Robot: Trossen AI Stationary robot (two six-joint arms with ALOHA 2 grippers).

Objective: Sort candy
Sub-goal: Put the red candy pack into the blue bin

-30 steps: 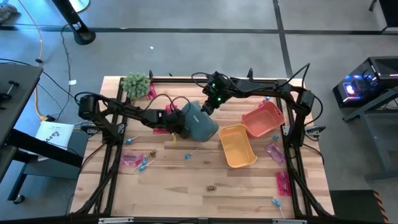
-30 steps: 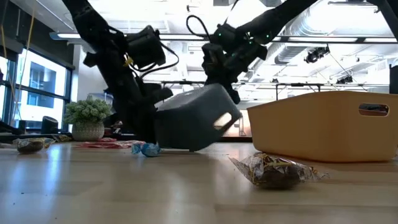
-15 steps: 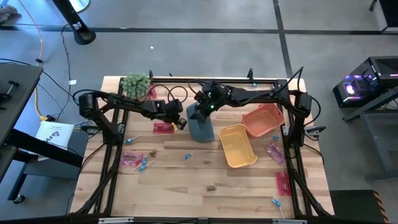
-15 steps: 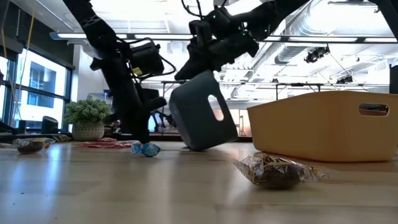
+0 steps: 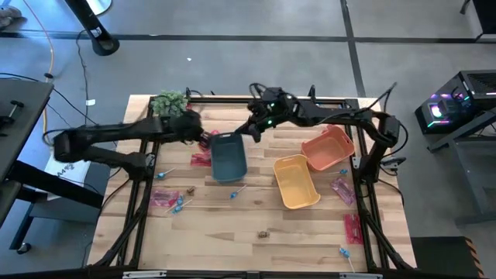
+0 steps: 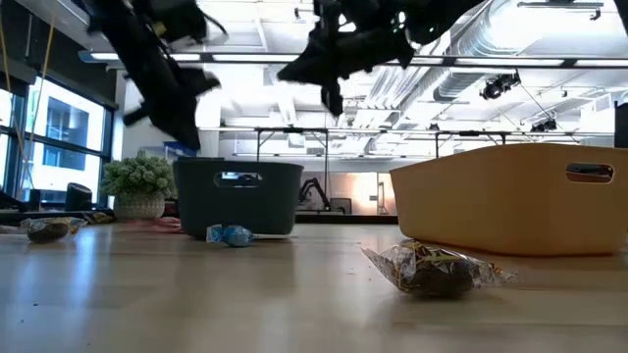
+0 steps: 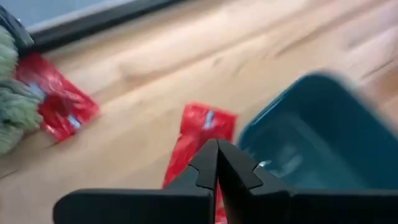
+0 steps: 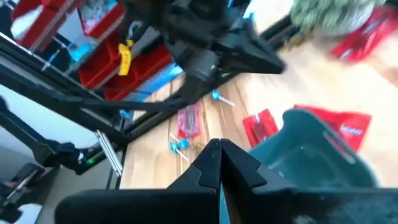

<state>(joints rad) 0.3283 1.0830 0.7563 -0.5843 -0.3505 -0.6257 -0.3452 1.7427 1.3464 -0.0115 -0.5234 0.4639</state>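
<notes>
Dark left gripper [image 5: 203, 138]: fingers pressed together on nothing; it hangs above the table just off the teal bin's 10 o'clock corner, in the high view
Dark right gripper [image 5: 249, 133]: likewise closed and empty; raised just off the same bin's 2 o'clock corner
Teal bin [image 5: 229, 156]: upright on its base between the two grippers, open side up, free of both; nothing certain shows inside
Nearest candy: a red packet [image 5: 201, 160] lies flat at the bin's 9 o'clock, against its wall; from the left gripper it sits toward 6 o'clock, very near; its long axis runs roughly 3 to 9 o'clock
Second candy: a blue lollipop [image 5: 232, 193] near the bin's 6 o'clock edge, stick angled toward 1 o'clock
Farther candy: more packets and lollipops [image 5: 169, 199] toward 8 o'clock; a brown piece [image 5: 264, 233] at 5 o'clock, well apart; red packets [image 5: 342, 189] beyond the yellow bin [image 5: 295, 181], beside the orange bin [image 5: 328, 149]
Judgement: the left arm is plainly nearer the packet; its fingers would have to part, then straddle the packet across its short side
Risk: a flat packet tight against the bin wall may leave little room for a finger
</notes>
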